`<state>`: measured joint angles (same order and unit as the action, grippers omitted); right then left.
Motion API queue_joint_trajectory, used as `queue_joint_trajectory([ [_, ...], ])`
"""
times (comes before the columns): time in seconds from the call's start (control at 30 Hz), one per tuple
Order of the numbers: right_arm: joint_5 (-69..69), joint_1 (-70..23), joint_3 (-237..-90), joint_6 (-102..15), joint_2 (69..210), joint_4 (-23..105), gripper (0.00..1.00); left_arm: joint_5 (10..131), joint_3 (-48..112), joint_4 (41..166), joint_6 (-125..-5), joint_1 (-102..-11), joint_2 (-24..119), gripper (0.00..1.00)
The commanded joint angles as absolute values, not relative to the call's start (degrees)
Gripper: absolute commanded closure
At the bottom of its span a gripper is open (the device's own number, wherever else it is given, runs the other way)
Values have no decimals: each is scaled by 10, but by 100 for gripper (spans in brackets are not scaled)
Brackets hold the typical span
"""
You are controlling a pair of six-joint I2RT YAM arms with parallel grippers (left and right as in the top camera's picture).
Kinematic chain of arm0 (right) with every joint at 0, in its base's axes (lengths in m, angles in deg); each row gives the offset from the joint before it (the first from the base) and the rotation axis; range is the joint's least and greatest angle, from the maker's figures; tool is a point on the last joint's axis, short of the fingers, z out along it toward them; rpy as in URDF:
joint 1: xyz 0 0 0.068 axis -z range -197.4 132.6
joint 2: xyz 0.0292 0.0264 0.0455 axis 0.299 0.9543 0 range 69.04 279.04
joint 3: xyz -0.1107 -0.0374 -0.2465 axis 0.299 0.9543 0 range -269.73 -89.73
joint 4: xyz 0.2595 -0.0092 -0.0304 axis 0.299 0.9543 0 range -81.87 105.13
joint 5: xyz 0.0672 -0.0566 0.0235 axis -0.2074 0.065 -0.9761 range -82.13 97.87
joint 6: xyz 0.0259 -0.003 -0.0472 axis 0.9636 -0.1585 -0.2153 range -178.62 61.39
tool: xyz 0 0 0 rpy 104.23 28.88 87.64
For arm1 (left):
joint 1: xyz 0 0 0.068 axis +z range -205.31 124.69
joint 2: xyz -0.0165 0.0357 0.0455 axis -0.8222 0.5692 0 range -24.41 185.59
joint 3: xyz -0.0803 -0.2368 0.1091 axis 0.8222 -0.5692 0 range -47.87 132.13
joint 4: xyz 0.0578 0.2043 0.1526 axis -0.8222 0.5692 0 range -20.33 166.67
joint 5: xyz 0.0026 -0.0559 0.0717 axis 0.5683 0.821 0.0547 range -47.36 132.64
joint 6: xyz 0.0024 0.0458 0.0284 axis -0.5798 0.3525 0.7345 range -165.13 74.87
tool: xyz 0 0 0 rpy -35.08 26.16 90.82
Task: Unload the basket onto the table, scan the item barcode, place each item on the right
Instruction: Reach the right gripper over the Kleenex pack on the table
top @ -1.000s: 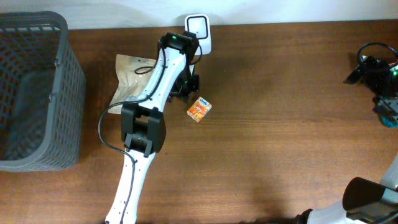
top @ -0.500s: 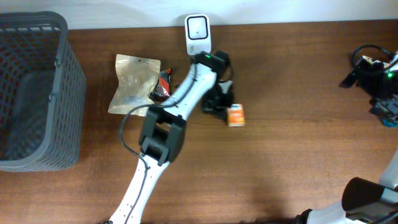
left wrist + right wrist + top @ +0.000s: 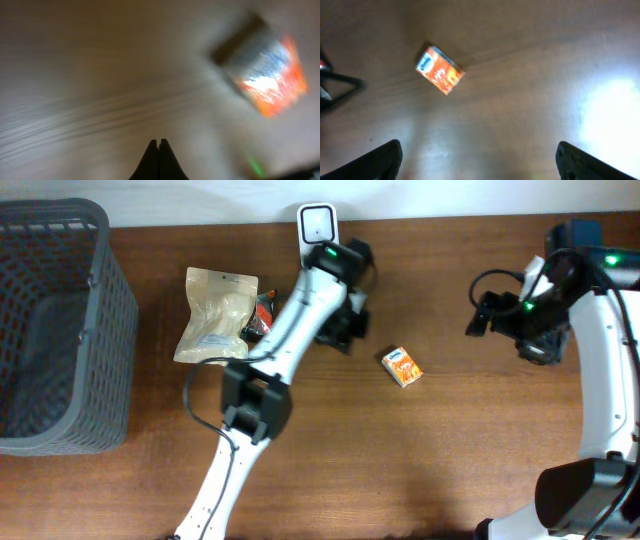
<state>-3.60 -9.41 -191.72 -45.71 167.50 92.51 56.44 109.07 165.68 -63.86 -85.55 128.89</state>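
Orange and white on the small box, lying flat on the brown wooden tabletop, somewhat nearer the far edge than the near one and roughly midway between the left and right edges. Untouched by either claw.

Left claw near the small box on the side toward the left edge, apart from it, pressed fully together with nothing in its grip. Seen from the left wrist as two dark fingertips meeting in one point over bare wood, with the small box only a blurred orange patch up and to the right.

Right claw well apart from the small box, toward the right edge, spread wide and empty. From the right wrist, dark fingers at the lower corners and the small box lying askew on the wood far ahead.

White scanner upright at the far edge, just behind the left claw. Tan pouch flat on the wood farther toward the left edge, with a small red-and-black item at its right side. Grey mesh basket at the left edge.
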Motion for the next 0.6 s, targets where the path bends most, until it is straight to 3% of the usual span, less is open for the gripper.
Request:
queue_joint_trajectory([
  [0.0,-37,-121,-1915,-502,1669,898,4,459,1131,1664,-683,-793,1261,100],
  [0.07,-37,-139,-1911,-553,1674,881,5,460,1131,1664,-687,-768,1261,90],
  [0.1,-37,-146,-1908,-572,1678,876,8,460,1131,1664,-687,-759,1261,79],
  [0.17,-37,-164,-1899,-604,1695,862,13,460,1131,1664,-687,-733,1262,41],
  [0.23,-37,-176,-1886,-603,1710,849,17,460,1131,1664,-687,-721,1262,18],
  [0.27,-38,-182,-1877,-603,1718,838,18,460,1131,1664,-687,-714,1262,1],
  [0.33,-37,-197,-1851,-603,1739,809,21,460,1131,1664,-687,-706,1262,1],
  [0.43,-37,-213,-1818,-603,1776,766,39,449,1131,1664,-687,-699,1262,1],
  [0.57,-37,-222,-1815,-614,1818,749,39,428,1131,1664,-687,-699,1262,1],
])
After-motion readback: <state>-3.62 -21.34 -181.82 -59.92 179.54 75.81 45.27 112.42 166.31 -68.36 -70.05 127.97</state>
